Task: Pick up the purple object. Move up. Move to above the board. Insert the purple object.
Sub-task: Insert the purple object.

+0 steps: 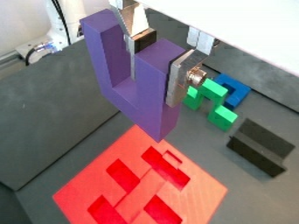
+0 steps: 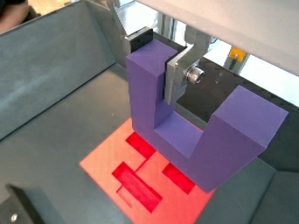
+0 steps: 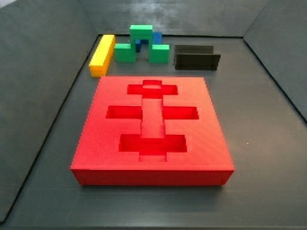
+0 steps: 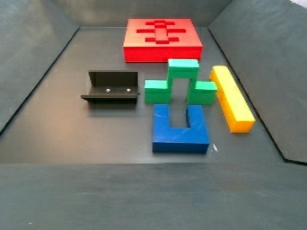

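While the matte purple U-shaped block (image 1: pixel 135 79) hangs above the glossy red recessed board (image 1: pixel 140 184), the gripper (image 1: pixel 156 74) clamps one of its arms between flat silver fingers (image 1: pixel 179 79). The purple block does not appear in the side views. One green block (image 4: pixel 180 83), one blue block (image 4: pixel 180 128), one yellow bar (image 4: pixel 232 97) and one dark fixture (image 4: pixel 111 88) stand nearby.

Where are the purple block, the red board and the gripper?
purple block (image 1: pixel 122 74): wrist view, its tall arm.
red board (image 3: pixel 150 160): side view, its front edge.
gripper (image 1: pixel 153 72): wrist view, between the fingers clamping the block.
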Controlling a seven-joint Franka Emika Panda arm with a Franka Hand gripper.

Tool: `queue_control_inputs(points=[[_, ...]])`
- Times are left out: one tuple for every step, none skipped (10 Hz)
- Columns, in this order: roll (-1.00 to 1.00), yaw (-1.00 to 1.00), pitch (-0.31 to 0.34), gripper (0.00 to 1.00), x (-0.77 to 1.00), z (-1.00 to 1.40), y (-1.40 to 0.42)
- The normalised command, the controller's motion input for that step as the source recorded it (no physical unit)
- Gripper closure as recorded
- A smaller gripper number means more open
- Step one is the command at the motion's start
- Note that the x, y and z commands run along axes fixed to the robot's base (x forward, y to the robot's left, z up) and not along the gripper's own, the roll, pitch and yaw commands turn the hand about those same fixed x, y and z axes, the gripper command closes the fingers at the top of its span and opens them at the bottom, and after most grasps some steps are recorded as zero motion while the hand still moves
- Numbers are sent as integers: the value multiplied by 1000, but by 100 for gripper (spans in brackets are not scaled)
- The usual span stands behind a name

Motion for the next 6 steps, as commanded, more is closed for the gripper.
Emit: queue_control_inputs(points=[[-6, -189, -7, 100, 511, -9, -134], [-3, -209, 0, 100, 594, -9, -129], [-43, -160, -9, 100, 603, -71, -123], [-70, -91, -51, 100, 540, -149, -137], [0, 0, -63, 100, 497, -260, -243], [9, 106, -47, 100, 411, -303, -269]])
